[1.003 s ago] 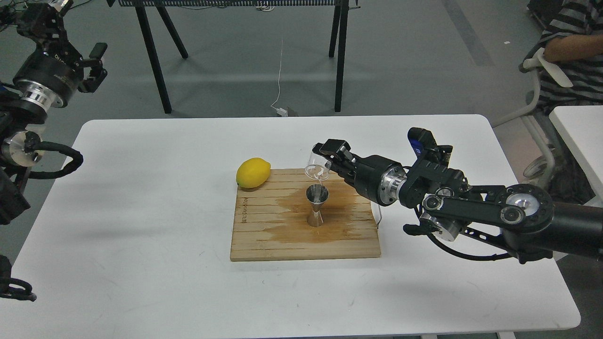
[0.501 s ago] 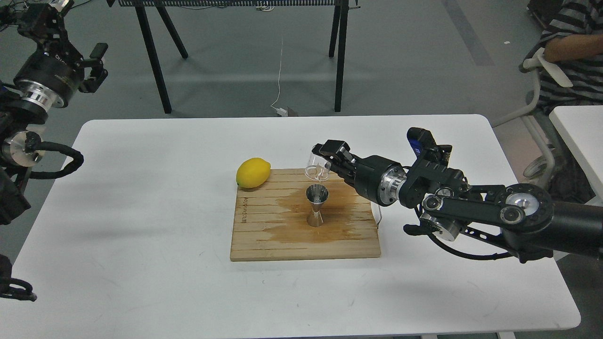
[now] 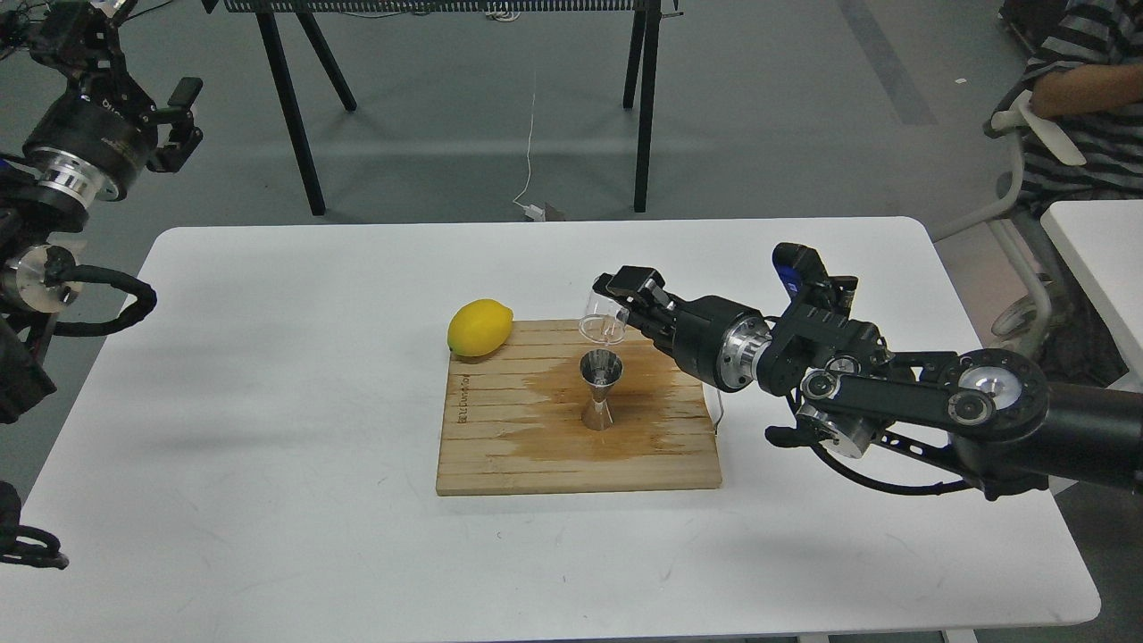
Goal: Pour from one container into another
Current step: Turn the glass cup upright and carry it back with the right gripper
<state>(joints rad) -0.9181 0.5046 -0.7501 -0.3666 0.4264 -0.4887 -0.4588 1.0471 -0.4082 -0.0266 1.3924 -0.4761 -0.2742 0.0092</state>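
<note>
right gripper [image 3: 616, 299]: clamped on glass cup [image 3: 604, 323], tipped at jigger's [image 3: 601, 389] 12 o'clock. pour underway; righting, setting down remain. wet board [image 3: 500, 446].

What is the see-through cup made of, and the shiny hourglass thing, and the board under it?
The cup looks like clear glass, maybe plastic: the board shows through it. The hourglass jigger looks like polished steel, silvery with bright reflections. The board is pale wood in strips with grain lines, and has a darker wet-looking stain around the jigger.
</note>
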